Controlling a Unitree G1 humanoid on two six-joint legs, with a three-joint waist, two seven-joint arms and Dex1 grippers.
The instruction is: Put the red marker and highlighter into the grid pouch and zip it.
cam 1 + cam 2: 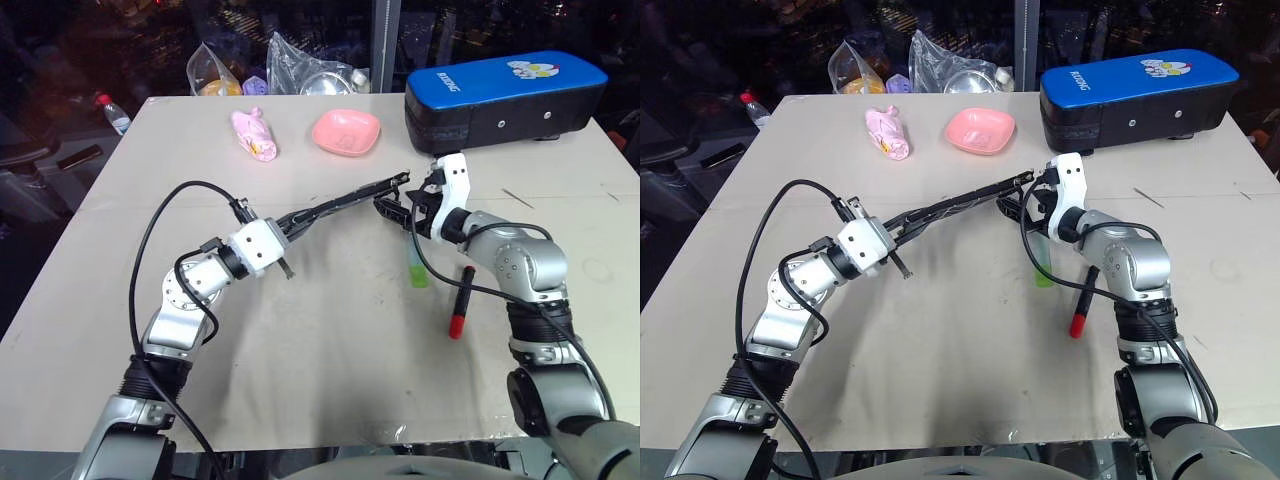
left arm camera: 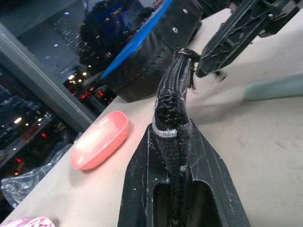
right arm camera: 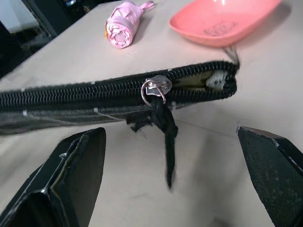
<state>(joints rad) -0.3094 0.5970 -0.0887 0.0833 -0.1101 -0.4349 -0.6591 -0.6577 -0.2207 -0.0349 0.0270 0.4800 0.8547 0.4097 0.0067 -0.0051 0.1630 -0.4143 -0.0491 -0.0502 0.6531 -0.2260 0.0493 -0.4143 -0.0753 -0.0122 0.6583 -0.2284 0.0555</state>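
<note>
Two claws at work: your left claw (image 1: 283, 228) is clamped on one end of the flat black grid-lined fabric pouch (image 1: 345, 201), held edge-up above the table (image 1: 330, 330). Your right claw (image 1: 402, 204) is spread around its zipper pull (image 3: 161, 113). Mint highlighter (image 1: 417, 270) and black-and-red marker (image 1: 462, 300) lie on the table.

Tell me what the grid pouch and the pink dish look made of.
Grid pouch: looks like woven black fabric, matte, with a coil zipper and a shiny metal slider. Pink dish: probably moulded plastic, smooth and slightly glossy, with soft highlights along its rounded rim; glazed ceramic can't be ruled out.
</note>
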